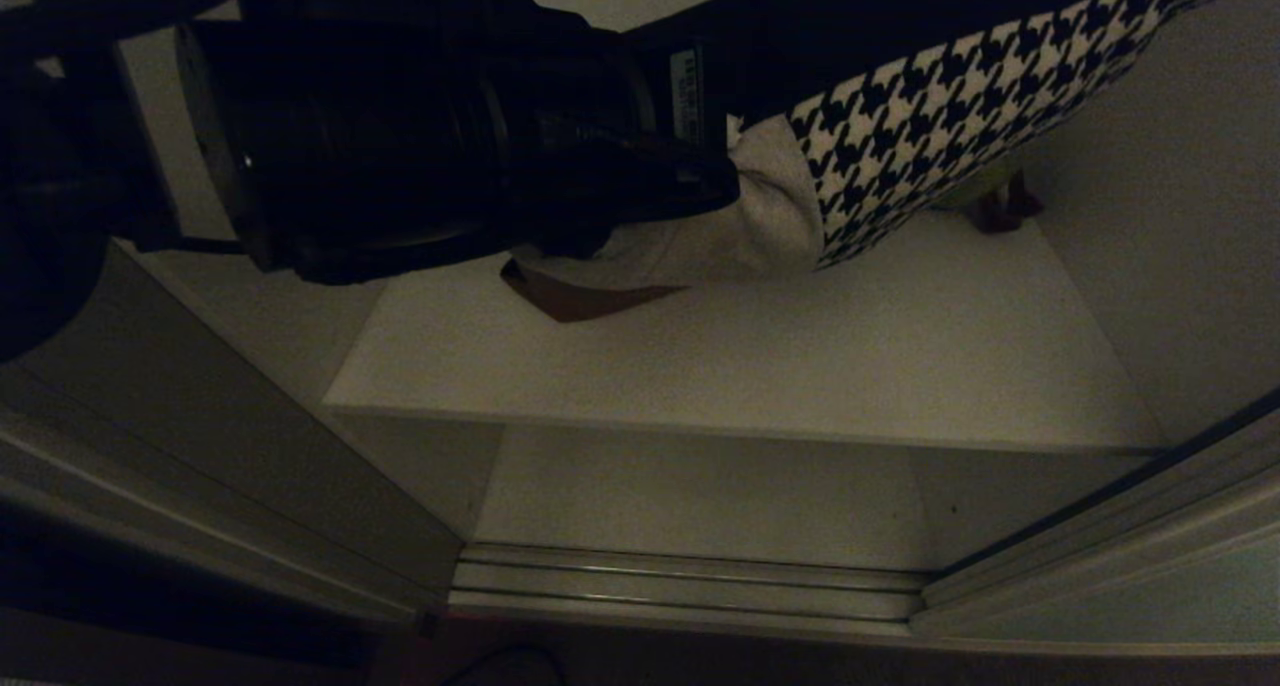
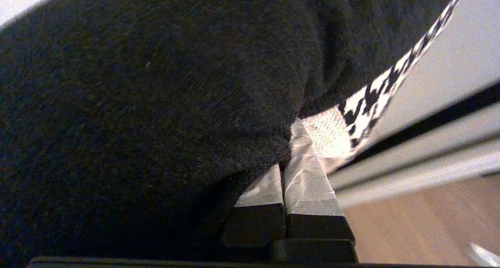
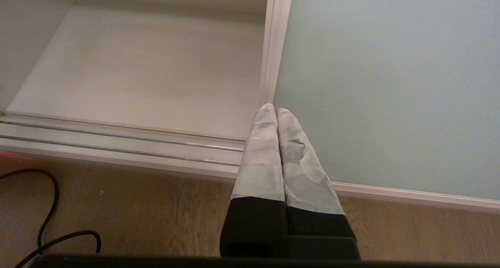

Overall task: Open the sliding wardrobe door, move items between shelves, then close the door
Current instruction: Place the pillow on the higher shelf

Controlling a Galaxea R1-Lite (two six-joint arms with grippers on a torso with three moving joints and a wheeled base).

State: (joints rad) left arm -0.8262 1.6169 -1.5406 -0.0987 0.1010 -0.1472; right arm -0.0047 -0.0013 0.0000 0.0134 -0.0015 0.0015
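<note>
Left gripper (image 2: 287,170) clamped, arm raised; right gripper (image 3: 272,111) closed, low.

We saw the cushion (image 1: 930,116) in woven cloth — a matt black back, a houndstooth front. The shelves (image 1: 760,366) looked smooth and white, the sliding wardrobe door (image 3: 390,84) matt, the floor (image 3: 156,217) wood-grained — faintly glossy.

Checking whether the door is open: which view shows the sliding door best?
The right wrist view: the pale grey-green door fills its right side, slid aside from the open shelves. The head view catches only a door corner at lower right. The left wrist view is mostly cushion, showing no clear door panel.
</note>
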